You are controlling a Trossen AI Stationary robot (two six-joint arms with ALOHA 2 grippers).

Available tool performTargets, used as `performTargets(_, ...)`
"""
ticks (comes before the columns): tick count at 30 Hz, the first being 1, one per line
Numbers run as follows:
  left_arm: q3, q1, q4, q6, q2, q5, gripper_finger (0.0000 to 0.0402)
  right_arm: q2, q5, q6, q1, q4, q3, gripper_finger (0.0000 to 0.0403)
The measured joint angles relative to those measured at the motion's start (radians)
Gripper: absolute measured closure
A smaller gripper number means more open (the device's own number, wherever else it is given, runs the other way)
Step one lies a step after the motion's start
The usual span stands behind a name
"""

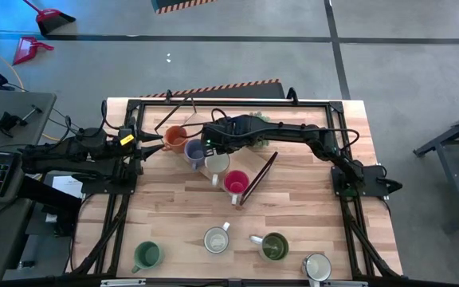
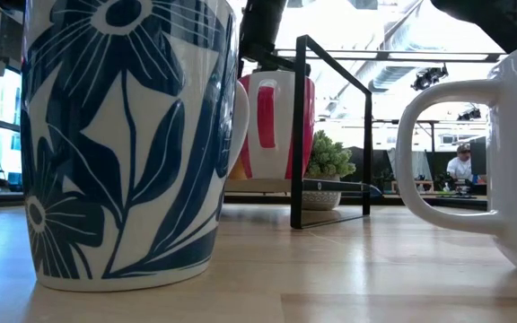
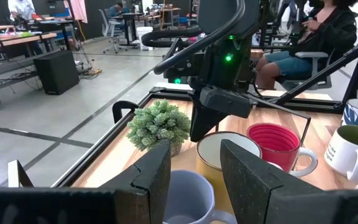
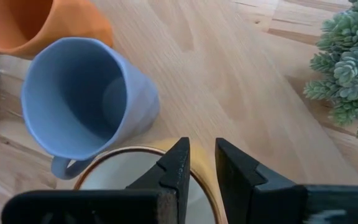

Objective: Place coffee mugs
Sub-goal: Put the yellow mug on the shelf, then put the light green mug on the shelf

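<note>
High view shows my left fingers (image 1: pixel 151 141) at the far left part of the desk (image 1: pixel 293 215), part open and empty, pointing toward the orange mug (image 1: pixel 174 139), which stands just beside the blue-grey mug (image 1: pixel 194 152). My right fingers (image 1: pixel 211 143) reach in from the right, over the cream mug (image 1: pixel 217 165), which touches the blue-grey one in a diagonal row that ends at the red-pink mug (image 1: pixel 236 183). In my right wrist view the two dark fingers (image 4: pixel 178 168) are at the brown-edged rim of the cream mug (image 4: pixel 142 180), with only a narrow gap between them; they have not closed on that rim. The blue-grey mug (image 4: pixel 82 102) lies just past them, mouth turned toward the camera, and the orange mug (image 4: pixel 36 25) sits beyond it. My left wrist view looks past my own fingers (image 3: pixel 154 180) at the blue-grey mug (image 3: pixel 188 199) right below, the cream mug (image 3: pixel 225 152) under my right arm, the red-pink mug (image 3: pixel 281 140) beside it, and a spiky potted plant (image 3: pixel 159 124) near the desk's far edge. Along the near edge stand four more mugs, well apart from my fingers: a bright green mug (image 1: pixel 147 255), a white patterned mug (image 1: pixel 216 239), a dark olive mug (image 1: pixel 274 246) and a white mug (image 1: pixel 317 266).
</note>
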Motion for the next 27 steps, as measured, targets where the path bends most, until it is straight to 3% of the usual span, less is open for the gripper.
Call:
performTargets(14,0.000,0.000,0.000,0.000,0.000,0.000,0.0273,0.000,0.007,0.002,0.003,-0.001,0.000,0.0341)
performTargets(20,0.000,0.000,0.000,0.000,0.000,0.000,0.0273,0.000,0.162,-0.003,0.003,0.005,0.000,0.0341)
performTargets(23,0.000,0.000,0.000,0.000,0.000,0.000,0.0273,-0.009,0.183,-0.087,-0.004,0.057,0.000,0.0341)
performTargets(27,0.000,0.000,-0.001,0.018,0.000,0.014,0.0273,-0.050,0.184,-0.318,-0.004,0.139,0.000,0.0341)
